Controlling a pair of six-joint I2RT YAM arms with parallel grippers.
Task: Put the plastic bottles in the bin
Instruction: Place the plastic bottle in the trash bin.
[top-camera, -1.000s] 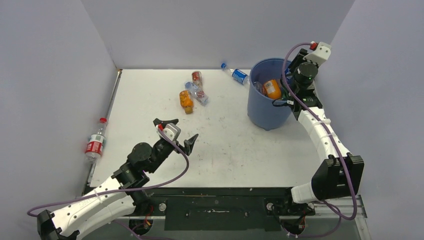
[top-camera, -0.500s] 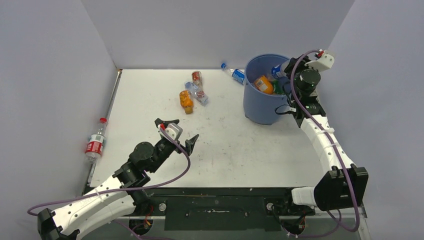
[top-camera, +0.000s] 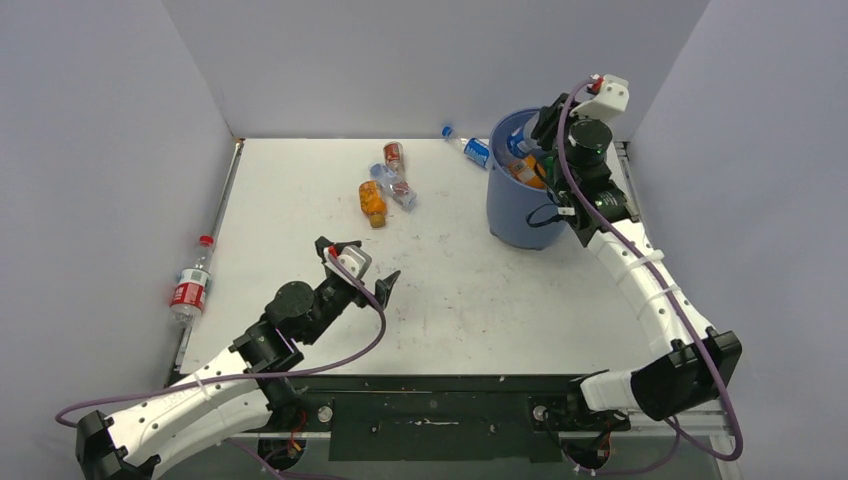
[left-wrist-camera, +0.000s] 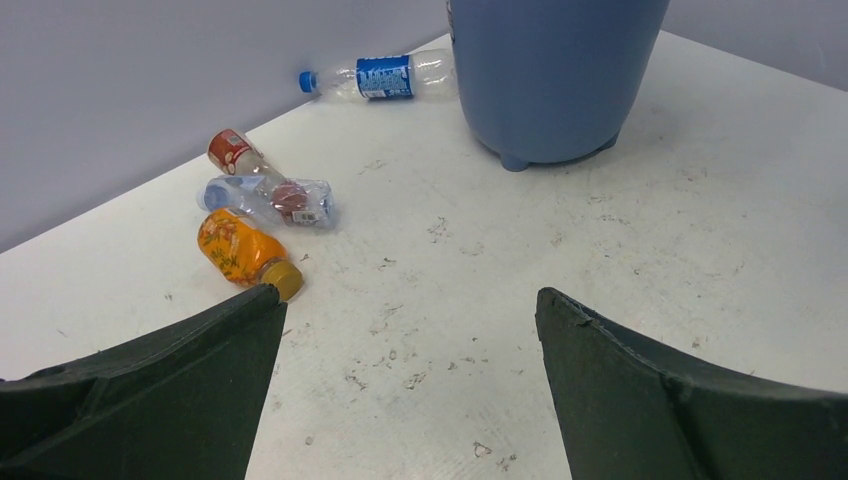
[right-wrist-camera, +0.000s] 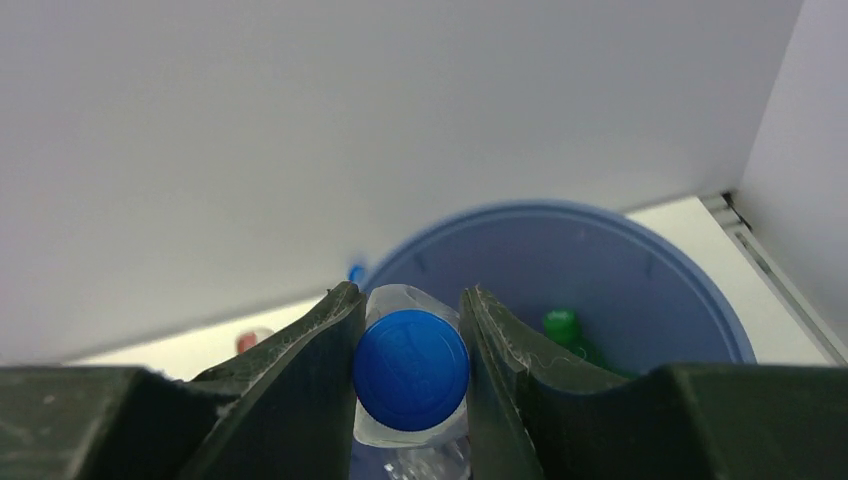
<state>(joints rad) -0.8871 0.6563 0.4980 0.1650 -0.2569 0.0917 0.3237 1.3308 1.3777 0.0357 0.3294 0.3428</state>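
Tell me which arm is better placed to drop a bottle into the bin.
Right. The right gripper holds a blue-capped bottle above the bin. The left gripper is open, empty, and far from the bin.

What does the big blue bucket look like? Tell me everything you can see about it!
The bin is a big round blue bucket of smooth plastic, wider at the top than at the bottom, with a rolled rim and little feet underneath. It stands open side up at the far right of the white table. An orange bottle and a green bottle lie inside. The right gripper holds a blue-capped clear bottle over its opening.
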